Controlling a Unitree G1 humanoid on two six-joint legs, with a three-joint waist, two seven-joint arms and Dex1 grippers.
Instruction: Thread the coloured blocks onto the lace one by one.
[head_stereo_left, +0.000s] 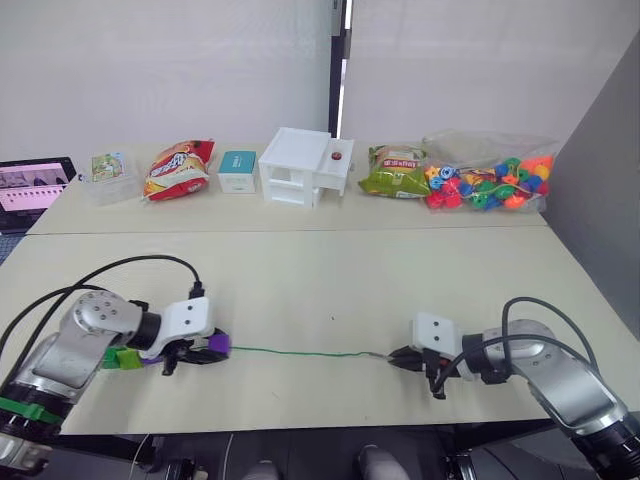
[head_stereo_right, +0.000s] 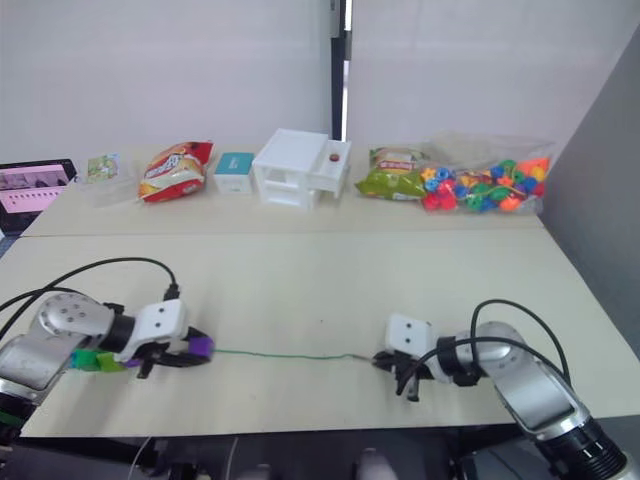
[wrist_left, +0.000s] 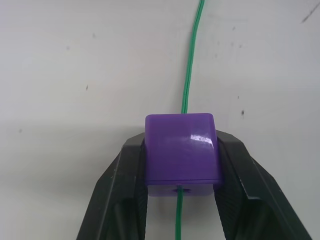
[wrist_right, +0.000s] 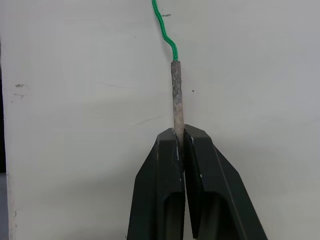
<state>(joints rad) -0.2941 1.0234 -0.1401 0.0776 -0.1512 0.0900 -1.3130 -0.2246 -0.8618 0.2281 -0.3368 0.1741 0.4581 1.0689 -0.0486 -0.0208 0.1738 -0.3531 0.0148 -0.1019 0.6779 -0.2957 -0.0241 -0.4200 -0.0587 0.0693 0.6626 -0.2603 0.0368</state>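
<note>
Pale surface (head_stereo_left: 300, 290), near edge: lace (head_stereo_left: 300, 352) lies stretched in a nearly straight line between the two pincers. Lace is thin, green, braided, ending in a stiff, pale, slightly grubby tip (wrist_right: 176, 95). Right pincer (wrist_right: 181, 137) is closed tight on that tip; the green cord runs away from it across the surface. Left pincer (wrist_left: 181, 150) clamps a purple block (wrist_left: 182, 152) between both fingers. Block is a glossy cube, rounded edges, with a hole in its face; lace passes through it and emerges on both sides. More blocks (head_stereo_left: 125, 358), light green and purple, sit behind the left pincer.
</note>
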